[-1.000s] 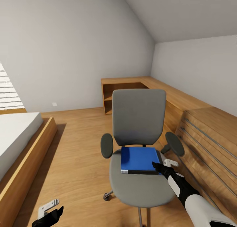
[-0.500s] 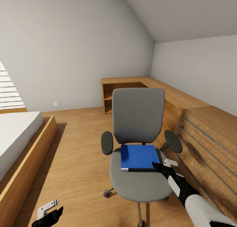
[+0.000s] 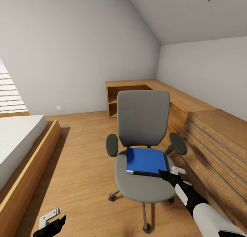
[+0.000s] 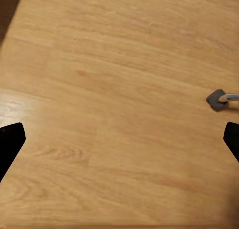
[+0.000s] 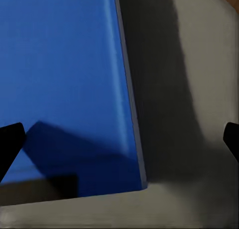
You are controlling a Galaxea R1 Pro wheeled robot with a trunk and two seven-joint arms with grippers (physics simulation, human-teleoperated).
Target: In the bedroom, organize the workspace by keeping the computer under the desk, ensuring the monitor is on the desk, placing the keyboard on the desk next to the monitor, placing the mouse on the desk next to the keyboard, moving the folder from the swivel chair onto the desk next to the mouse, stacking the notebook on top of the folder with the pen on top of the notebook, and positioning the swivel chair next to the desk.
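Observation:
The grey swivel chair stands mid-room on the wooden floor, facing me. The bright blue folder lies flat on its seat. My right gripper hovers open at the folder's near right corner. In the right wrist view the folder and the grey seat lie below the open gripper, whose fingertips are apart from both. My left gripper hangs low at the left, open over bare floor. The desk, monitor, keyboard, mouse, notebook, pen and computer are out of view.
A bed with a wooden frame runs along the left. A light wooden drawer unit and a built-in shelf line the right wall and far corner. The chair's chrome base spreads below the seat; one leg end appears near my left gripper.
The view has shifted slightly. The chair now sits a little farther from me, with more of its base showing. My right gripper stays by the folder's near right corner.

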